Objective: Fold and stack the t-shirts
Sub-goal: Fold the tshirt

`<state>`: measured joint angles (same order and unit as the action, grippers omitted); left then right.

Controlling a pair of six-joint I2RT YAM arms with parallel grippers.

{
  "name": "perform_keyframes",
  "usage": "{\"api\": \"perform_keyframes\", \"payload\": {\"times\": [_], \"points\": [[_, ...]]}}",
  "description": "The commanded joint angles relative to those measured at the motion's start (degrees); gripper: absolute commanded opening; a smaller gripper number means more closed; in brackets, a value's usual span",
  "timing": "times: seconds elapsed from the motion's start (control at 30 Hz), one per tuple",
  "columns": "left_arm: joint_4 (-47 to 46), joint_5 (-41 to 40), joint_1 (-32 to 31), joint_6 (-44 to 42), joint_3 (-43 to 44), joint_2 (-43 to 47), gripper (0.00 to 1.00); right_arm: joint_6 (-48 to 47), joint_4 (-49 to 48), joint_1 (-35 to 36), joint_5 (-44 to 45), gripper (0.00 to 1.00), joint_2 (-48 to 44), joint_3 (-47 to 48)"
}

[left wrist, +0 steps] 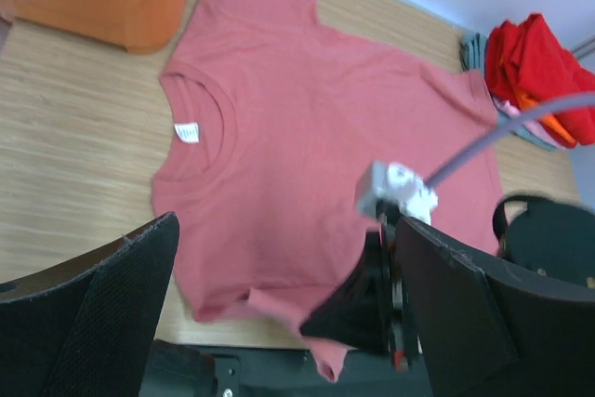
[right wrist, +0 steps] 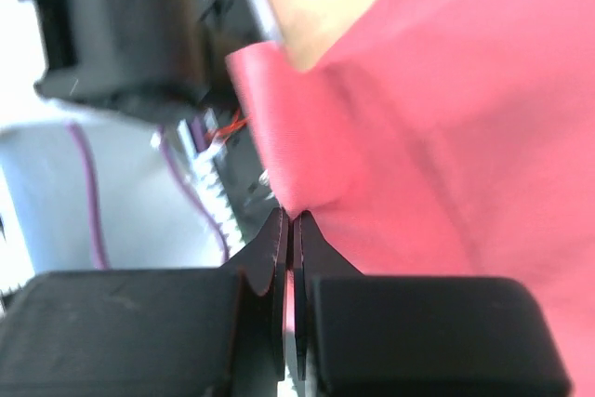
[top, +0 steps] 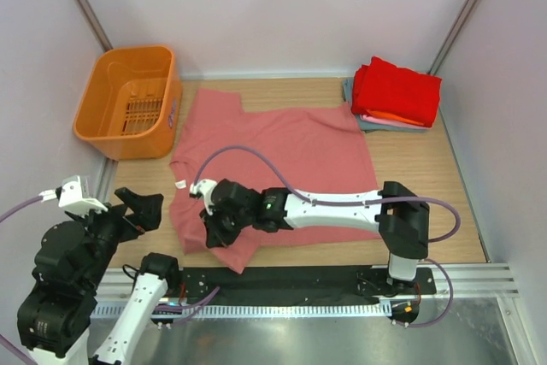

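"On the wooden table (top: 419,194), where did the salmon-pink t-shirt (top: 282,147) lie?"

"It was spread flat across the middle. The collar was turned toward the left side and the hem toward the right. Its small white neck label (top: 180,184) showed inside the neckline. One sleeve pointed at the far wall, the other at the arms' bases."

"And the right gripper (top: 210,228)?"

"That arm reached across the near edge, and the gripper was raised above the table at the near sleeve, at the shirt's near-left corner. Its wrist camera showed the two jaws pressed together with a ridge of pink cloth pinched at their tips. So it was clenched on the shirt. Just beyond the tips the fabric stood up in a small fold, with bare wood visible past it."

"What about the left gripper (top: 137,204)?"

"It hung by the table's near-left corner, left of the collar and apart from the cloth. It was released, jaws spread wide, with the whole shirt in view between them from its own camera."

"Where were the folded t-shirts (top: 395,96)?"

"They were stacked at the far right, touching the shirt's far hem corner. A bright red one lay on top, orange and pale pink edges showed beneath it, and a grey-blue one was at the bottom. The orange basket (top: 128,100) stood at the far left, close to the far sleeve."
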<state>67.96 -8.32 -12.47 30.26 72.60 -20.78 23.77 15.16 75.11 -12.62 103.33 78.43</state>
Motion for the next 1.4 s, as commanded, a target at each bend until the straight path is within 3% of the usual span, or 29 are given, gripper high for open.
{"api": "perform_keyframes", "payload": {"times": [0.0,0.13,0.27,0.5,0.63,0.93,1.23,1.37], "points": [[4.53,4.7,-0.01,3.48,-0.96,-2.95,1.0,2.07,-5.39,-4.61,-2.32,0.01,-0.85,-1.61],[6.21,12.34,0.08,7.87,-6.83,-3.22,1.0,3.92,-10.05,-8.31,-8.98,0.02,-1.03,-4.08],[5.51,19.29,0.08,14.64,-11.86,-0.06,1.0,2.51,-8.48,-8.93,-12.51,0.13,1.26,-3.81],[-2.3,25.88,0.08,26.85,-29.25,8.02,0.95,6.2,-19.36,-9.72,-16.29,0.07,1.7,-10.93],[-7.23,24.58,0.08,33.97,-35.94,12.51,0.9,8.04,-22.88,-9.98,-16.91,0.07,0.48,-12.86],[-6.53,20.72,0.08,34.08,-40.43,13.13,0.74,11.74,-32.47,-10.16,-23.75,0.06,-0.76,-15.68],[-3.1,16.05,0.08,30.91,-39.64,11.99,0.7,10.51,-33.0,-10.25,-27.02,0.06,-1.38,-16.65],[-3.98,16.14,0.08,30.82,-40.52,12.07,0.58,10.86,-33.96,-10.34,-27.28,0.06,-1.55,-17.17]]}}
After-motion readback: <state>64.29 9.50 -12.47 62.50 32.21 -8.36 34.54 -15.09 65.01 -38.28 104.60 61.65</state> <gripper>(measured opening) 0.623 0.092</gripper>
